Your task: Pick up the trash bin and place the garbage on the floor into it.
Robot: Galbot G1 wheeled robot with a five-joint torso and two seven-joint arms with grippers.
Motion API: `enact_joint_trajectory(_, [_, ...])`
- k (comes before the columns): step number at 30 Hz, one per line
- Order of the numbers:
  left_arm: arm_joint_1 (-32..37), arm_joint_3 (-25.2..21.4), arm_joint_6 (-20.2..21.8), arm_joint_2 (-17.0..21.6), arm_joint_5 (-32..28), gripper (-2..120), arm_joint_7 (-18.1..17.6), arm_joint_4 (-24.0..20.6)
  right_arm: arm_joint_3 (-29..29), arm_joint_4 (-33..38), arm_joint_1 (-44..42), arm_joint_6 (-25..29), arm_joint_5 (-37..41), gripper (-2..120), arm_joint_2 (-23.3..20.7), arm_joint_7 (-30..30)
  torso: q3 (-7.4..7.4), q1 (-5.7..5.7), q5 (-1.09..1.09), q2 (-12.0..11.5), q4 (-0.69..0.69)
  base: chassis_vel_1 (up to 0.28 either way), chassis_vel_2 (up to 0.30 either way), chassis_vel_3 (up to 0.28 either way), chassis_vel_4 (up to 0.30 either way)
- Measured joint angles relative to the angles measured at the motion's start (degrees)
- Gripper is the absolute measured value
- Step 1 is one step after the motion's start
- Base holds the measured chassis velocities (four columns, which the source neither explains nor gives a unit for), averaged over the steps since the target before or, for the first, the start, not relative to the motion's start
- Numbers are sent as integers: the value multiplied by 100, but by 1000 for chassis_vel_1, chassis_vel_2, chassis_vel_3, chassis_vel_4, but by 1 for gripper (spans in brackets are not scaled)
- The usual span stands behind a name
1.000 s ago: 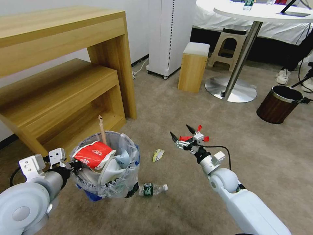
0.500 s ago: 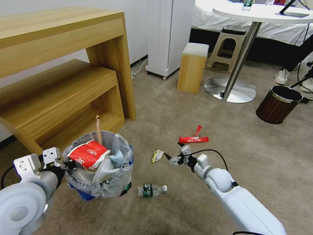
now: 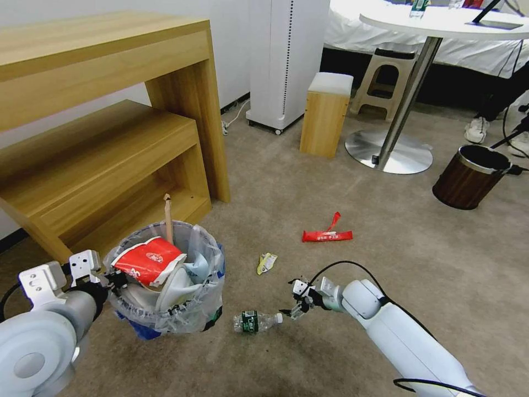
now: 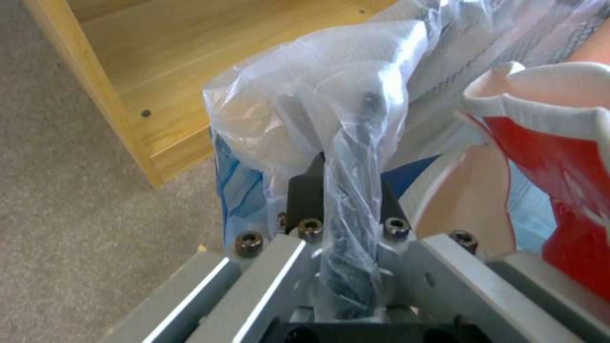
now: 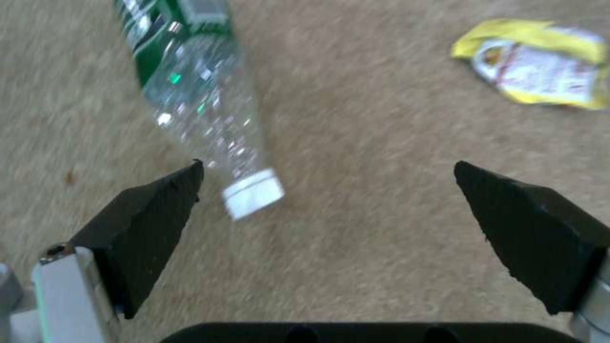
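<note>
One open R hand [image 3: 290, 306] by bottle [image 3: 254, 320].

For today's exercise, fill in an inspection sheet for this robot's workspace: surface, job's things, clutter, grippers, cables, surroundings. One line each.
Surface: beige carpet floor.
Job's things: trash bin with clear liner, holding a red cup and wooden stick; on the floor a green-label bottle, yellow wrapper and red wrapper.
Clutter: nothing seen beyond that litter.
Grippers: left gripper shut on the bin's bagged rim; right gripper open, low over the carpet by the bottle's white cap.
Cables: black cable looping off the right wrist.
Surroundings: wooden shelf unit, small stool, round table, brown bin.
</note>
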Motion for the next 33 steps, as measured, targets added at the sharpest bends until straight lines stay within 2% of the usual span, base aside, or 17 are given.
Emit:
enact_joint_trajectory(6, [-12,6,3,-51,27,1,19,-30,-366,-389,329,142,-142,100,120,-133,0,0,0,0,0,0,0,0,0])
enact_joint_trajectory(13, [10,-17,7,-97,42,1,42,-76,-720,-1026,711,309,-311,100,604,-167,0,0,0,0,1,0,0,0,0])
enact_joint_trajectory(33, [-54,114,8,-216,145,1,159,-7,-786,-1540,816,564,-742,100,951,-189,0,0,0,0,0,0,0,0,0])
